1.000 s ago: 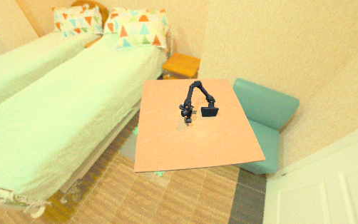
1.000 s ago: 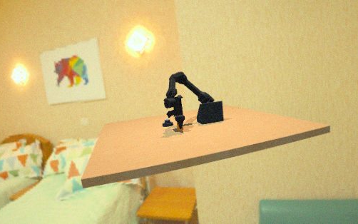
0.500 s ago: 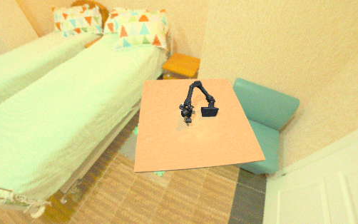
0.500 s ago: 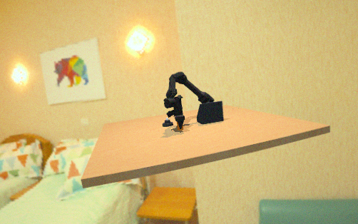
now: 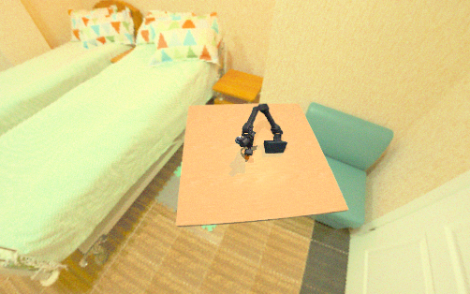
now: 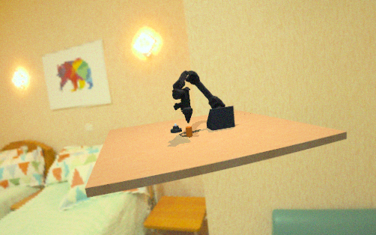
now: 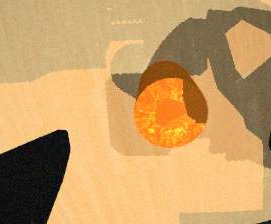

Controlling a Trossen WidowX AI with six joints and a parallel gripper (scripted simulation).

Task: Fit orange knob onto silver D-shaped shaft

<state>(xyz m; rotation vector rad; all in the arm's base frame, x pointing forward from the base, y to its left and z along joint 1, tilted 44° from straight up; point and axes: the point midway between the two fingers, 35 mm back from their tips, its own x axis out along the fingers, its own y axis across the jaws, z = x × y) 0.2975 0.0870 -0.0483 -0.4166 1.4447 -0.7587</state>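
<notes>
The orange knob [image 5: 247, 158] [image 6: 189, 132] [image 7: 158, 117] stands on the table, beside the pedestal and off the shaft. Its upper face shows a bright mottled ring around a plain orange centre; I cannot make out a hole. My gripper [image 6: 188, 121] [image 7: 174, 139] is open and empty just above the knob, with its fingers wide apart on either side in the wrist view. The dark round pedestal [image 6: 176, 130] with its small silver shaft [image 6: 175, 125] is left of the knob in the exterior view. The pedestal is not in the wrist view, and I cannot make out the shaft's flat side.
The arm's dark base [image 5: 274, 146] [image 6: 221, 118] stands on the wooden table [image 5: 264, 197] [image 6: 147, 157] to the right of the knob. The arm arches over from it. Its shadow falls around the knob. A bed, a small wooden stand and a green seat are beyond the table's edges.
</notes>
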